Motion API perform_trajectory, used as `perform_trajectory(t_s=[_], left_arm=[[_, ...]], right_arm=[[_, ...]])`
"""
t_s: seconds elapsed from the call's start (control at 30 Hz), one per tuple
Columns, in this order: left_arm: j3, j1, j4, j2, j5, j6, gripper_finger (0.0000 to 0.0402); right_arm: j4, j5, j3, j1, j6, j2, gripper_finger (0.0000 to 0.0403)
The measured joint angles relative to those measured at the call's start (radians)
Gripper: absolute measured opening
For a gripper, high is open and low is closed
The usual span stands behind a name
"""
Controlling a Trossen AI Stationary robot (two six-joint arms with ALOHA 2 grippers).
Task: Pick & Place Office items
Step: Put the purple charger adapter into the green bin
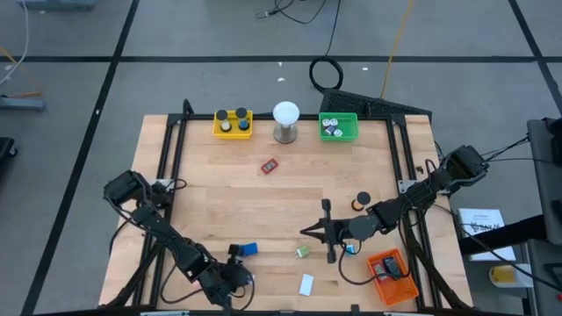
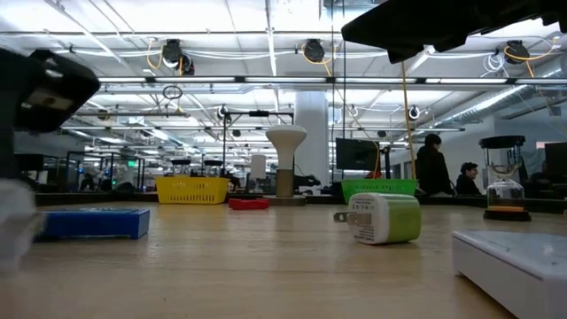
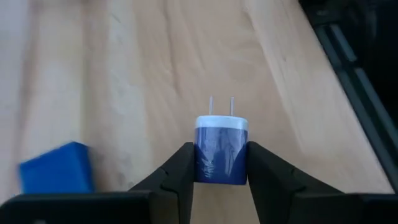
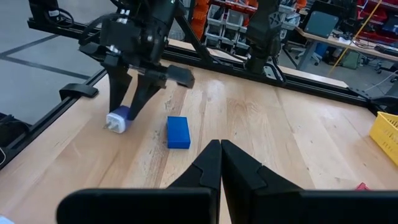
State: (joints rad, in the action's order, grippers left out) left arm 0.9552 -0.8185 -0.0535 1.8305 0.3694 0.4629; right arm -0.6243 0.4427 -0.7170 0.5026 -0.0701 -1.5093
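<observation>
A small blue plug adapter (image 3: 221, 149) with a white face and two metal prongs is held just above the wooden table near its front left, between the fingers of my left gripper (image 4: 124, 115), which is shut on it. A blue block (image 1: 248, 249) lies flat just beside it. My right gripper (image 1: 327, 230) hovers shut with nothing in it above the table's front middle, pointing toward the left arm. A green-and-white adapter (image 1: 302, 252) and a white block (image 1: 306, 283) lie on the table near it. A red item (image 1: 269, 165) lies farther back. My left gripper pinches the blue adapter's two opposite sides (image 3: 202, 158) between its two fingers (image 3: 180, 171). The fingers slant down at it from the table's left. The adapter is held just off the table, its prongs (image 3: 221, 104) pointing away from the gripper.
A yellow tray (image 1: 233, 124), a white ball on a metal stand (image 1: 285, 121) and a green tray (image 1: 338, 127) stand along the far edge. An orange tray (image 1: 389, 274) sits at the front right. An hourglass with black ends stands right of centre. Black frame rails run along both table sides.
</observation>
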Motion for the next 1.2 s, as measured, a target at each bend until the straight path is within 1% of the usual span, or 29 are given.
perform_trajectory(t_s=[0.17,0.27,0.33,0.4,0.5,0.57,0.67,0.77,0.87,1.03,1.1,1.2], left_arm=[[0.000,0.028,-0.002,-0.050,0.100,-0.052,0.0120],[0.000,0.090,0.004,-0.060,0.145,-0.110,0.0120],[-0.011,0.144,0.064,-0.060,0.152,-0.170,0.0120],[-0.052,0.202,0.202,-0.060,0.140,-0.253,0.0120],[-0.167,0.295,0.542,-0.060,0.051,-0.374,0.0120],[-0.259,0.357,0.781,-0.060,-0.017,-0.426,0.0120],[-0.371,0.441,1.037,-0.060,-0.059,-0.455,0.0120],[-0.438,0.501,1.167,-0.060,-0.060,-0.471,0.0120],[-0.462,0.547,1.270,-0.029,-0.063,-0.488,0.0120],[-0.458,0.608,1.444,0.101,-0.131,-0.485,0.0120],[-0.458,0.620,1.490,0.152,-0.134,-0.473,0.0120],[-0.459,0.632,1.496,0.188,-0.101,-0.459,0.0120]], right_arm=[[0.000,0.000,0.000,0.000,-0.002,0.000,0.0002],[0.000,0.000,0.000,-0.001,-0.002,0.000,0.0002],[0.000,0.000,0.000,-0.001,-0.001,0.000,0.0002],[0.003,0.000,0.000,-0.001,0.009,0.000,0.0002],[0.011,0.002,0.000,-0.004,0.059,0.000,0.0002],[0.015,0.002,0.000,-0.012,0.093,0.000,0.0002],[0.039,0.003,0.000,-0.036,0.135,0.000,0.0002],[0.057,0.033,0.000,-0.076,0.213,0.000,0.0002],[0.116,0.058,0.000,-0.119,0.294,0.000,0.0002],[0.155,0.054,0.000,-0.158,0.360,0.000,0.0002],[0.160,0.055,0.000,-0.165,0.380,0.000,0.0007],[0.162,0.059,0.000,-0.179,0.441,0.000,0.0027]])
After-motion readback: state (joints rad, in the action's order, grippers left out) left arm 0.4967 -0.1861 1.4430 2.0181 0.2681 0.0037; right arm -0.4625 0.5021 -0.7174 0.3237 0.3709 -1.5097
